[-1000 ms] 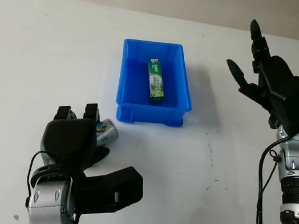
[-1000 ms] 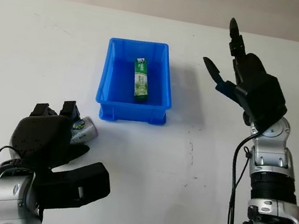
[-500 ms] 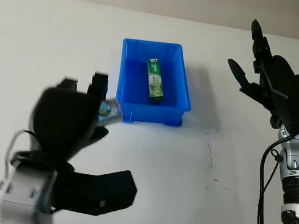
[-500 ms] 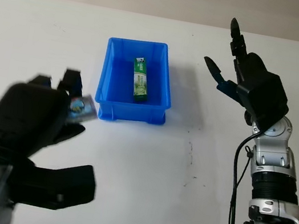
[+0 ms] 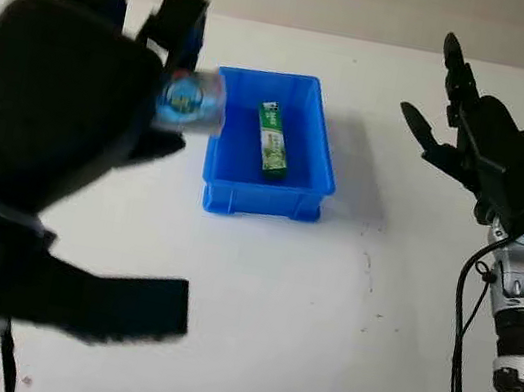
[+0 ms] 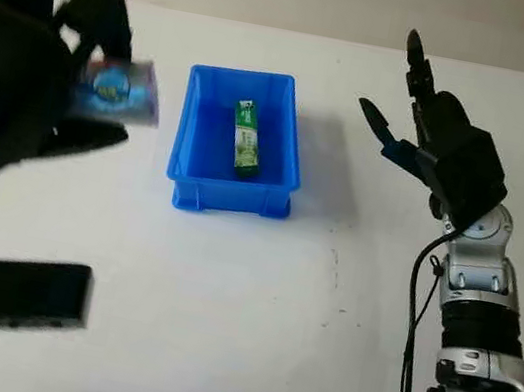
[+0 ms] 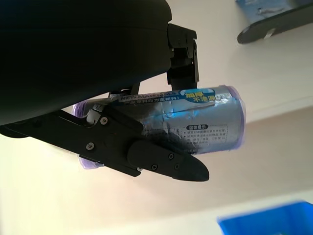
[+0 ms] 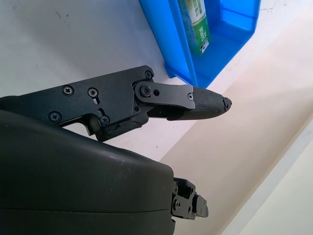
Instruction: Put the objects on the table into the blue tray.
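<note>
On your left, the left hand (image 5: 67,91) is raised well above the white worktop (image 5: 325,299), close to the head camera, with its fingers (image 7: 161,161) curled around a small silvery-blue roll of plastic bags. From the wrist, you can see the roll (image 7: 195,122) pinched between the fingers and the palm shell, one end sticking out past them. The hand is blurred in the head views, so its exact height over the worktop is hard to judge; it looks to be just left of the tray's left wall.

Moving right, the blue tray (image 5: 322,156) sits on the worktop around the middle. A green box (image 5: 272,139) lies flat inside it, lengthwise along the tray floor, near the centre.

On your far right, the right hand (image 5: 474,142) hangs in the air to the right of the tray and well apart from it. It is open and holds nothing.
</note>
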You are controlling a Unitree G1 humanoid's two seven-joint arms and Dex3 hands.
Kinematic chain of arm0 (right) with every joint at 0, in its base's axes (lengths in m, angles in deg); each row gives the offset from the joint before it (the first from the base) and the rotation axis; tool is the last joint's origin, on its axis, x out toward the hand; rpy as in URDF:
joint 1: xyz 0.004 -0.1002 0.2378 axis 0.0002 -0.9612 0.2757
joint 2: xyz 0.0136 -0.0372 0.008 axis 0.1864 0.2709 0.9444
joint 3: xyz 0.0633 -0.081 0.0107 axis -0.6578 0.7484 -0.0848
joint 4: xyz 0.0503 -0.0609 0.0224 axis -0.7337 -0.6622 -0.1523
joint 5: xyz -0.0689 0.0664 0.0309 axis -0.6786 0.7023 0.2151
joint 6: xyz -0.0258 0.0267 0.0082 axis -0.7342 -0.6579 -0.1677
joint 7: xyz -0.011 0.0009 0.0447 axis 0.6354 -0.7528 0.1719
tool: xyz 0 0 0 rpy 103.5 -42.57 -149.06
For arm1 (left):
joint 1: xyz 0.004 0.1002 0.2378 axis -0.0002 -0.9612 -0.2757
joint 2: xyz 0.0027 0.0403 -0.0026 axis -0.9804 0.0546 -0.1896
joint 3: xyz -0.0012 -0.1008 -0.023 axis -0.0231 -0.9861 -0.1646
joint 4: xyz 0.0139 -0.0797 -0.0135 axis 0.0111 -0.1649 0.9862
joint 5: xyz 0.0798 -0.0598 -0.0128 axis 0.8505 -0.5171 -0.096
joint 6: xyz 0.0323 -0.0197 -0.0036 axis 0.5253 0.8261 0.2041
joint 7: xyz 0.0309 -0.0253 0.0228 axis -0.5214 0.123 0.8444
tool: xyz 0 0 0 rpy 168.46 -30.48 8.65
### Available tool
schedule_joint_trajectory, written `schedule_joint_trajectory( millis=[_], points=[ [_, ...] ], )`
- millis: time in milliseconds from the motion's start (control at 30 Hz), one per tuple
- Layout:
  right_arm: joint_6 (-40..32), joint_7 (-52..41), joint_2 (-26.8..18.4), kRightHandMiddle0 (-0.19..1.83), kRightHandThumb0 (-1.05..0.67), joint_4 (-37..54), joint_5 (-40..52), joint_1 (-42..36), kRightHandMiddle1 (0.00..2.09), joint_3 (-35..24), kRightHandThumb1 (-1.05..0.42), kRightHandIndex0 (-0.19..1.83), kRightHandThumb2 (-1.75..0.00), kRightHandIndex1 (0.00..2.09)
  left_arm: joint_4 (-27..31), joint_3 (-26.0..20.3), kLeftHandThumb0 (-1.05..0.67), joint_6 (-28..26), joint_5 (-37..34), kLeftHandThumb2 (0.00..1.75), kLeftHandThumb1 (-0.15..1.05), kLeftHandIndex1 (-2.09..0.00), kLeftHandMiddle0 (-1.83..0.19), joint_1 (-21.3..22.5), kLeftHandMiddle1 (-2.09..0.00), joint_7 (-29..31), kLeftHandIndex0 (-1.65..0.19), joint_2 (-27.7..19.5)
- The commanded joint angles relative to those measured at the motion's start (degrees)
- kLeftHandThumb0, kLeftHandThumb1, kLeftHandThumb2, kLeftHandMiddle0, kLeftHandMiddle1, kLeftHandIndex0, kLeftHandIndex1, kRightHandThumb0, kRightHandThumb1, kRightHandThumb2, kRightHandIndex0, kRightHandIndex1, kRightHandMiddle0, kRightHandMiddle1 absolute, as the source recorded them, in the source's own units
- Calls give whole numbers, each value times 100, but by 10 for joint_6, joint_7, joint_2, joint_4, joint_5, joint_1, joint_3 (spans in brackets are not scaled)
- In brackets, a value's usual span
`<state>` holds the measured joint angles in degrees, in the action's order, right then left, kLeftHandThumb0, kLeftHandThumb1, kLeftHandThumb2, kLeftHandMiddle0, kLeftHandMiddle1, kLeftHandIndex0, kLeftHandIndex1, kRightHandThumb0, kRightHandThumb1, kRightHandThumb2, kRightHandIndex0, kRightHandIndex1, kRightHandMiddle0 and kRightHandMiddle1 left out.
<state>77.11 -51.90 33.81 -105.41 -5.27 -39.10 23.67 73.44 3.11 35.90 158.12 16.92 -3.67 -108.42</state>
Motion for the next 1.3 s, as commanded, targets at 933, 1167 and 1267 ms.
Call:
schedule_joint_trajectory(
  millis=[933, 1167, 1267],
  points=[
    [-4, 13, 2, -19, -57, 46, 13, -19, 0, -13, -105, -19, -51, 0, -825, 304, -47, -63, -214, 38, 105, -155, -63, 375, -209, -163, 0, 108],
    [-17, 22, -1, -19, -58, 52, 4, -22, 0, -13, -105, -19, -52, 0, -829, 325, -77, -76, -255, 48, 105, -26, -1, 381, -63, -60, 17, 91],
    [-20, 19, 0, -19, -58, 52, 4, -20, 0, -13, -105, -19, -52, 0, -812, 310, -79, -88, -287, 50, 105, -8, 6, 378, -78, -63, 18, 89]
  ],
)
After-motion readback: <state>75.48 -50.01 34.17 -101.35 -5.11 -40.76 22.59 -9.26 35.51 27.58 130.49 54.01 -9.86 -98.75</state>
